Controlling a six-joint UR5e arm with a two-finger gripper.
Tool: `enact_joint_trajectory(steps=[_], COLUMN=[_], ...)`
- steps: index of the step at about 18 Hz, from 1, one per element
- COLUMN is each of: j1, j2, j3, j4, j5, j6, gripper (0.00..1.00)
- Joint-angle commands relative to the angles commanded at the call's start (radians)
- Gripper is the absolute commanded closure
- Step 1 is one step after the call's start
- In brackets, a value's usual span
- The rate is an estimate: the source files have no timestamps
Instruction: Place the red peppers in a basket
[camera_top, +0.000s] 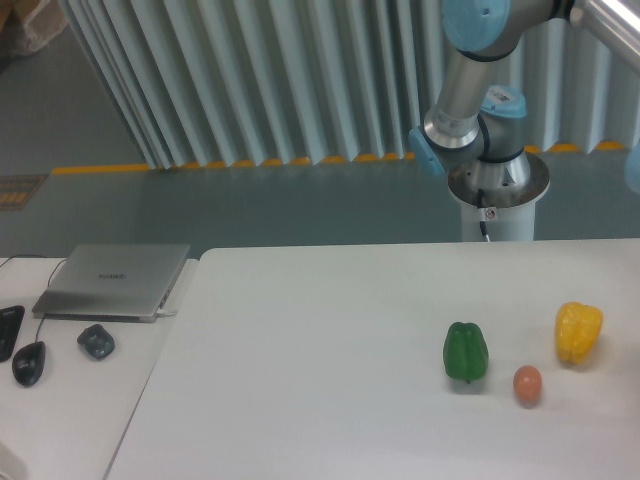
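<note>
The robot arm's grey-and-blue joints are rising behind the white table; its gripper is sitting outside the view, so its state cannot be told. A glossy green bell pepper, a small orange-pink egg-shaped thing and a yellow bell pepper are resting near the right edge. No red pepper or basket is showing, perhaps lying beyond the frame.

Arm cut off by top and right edges beyond the upper joints; end effector out of view, state not determinable. Dark object at far left of side desk cropped by left edge, identity unclear. Small dark grey item beside the mouse too small to identify. Bench cut by bottom and right edges. Logo on closed laptop illegible.
</note>
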Motion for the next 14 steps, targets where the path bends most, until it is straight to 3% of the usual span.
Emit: enact_joint_trajectory(steps=[2, 3, 4, 5, 14], j1=[0.011, 0.012, 0.012, 0.012, 0.003], j2=[-0.002, -0.003, -0.003, -0.006, 0.000], j3=[0.003, 0.003, 0.003, 0.002, 0.000], j4=[0.002, 0.003, 0.003, 0.003, 0.003], j5=[0.000, 0.000, 0.000, 0.002, -0.002], j6=[0.000, 0.000, -0.001, -0.005, -0.003], gripper=[0.26, 0.19, 0.05, 0.00, 0.00])
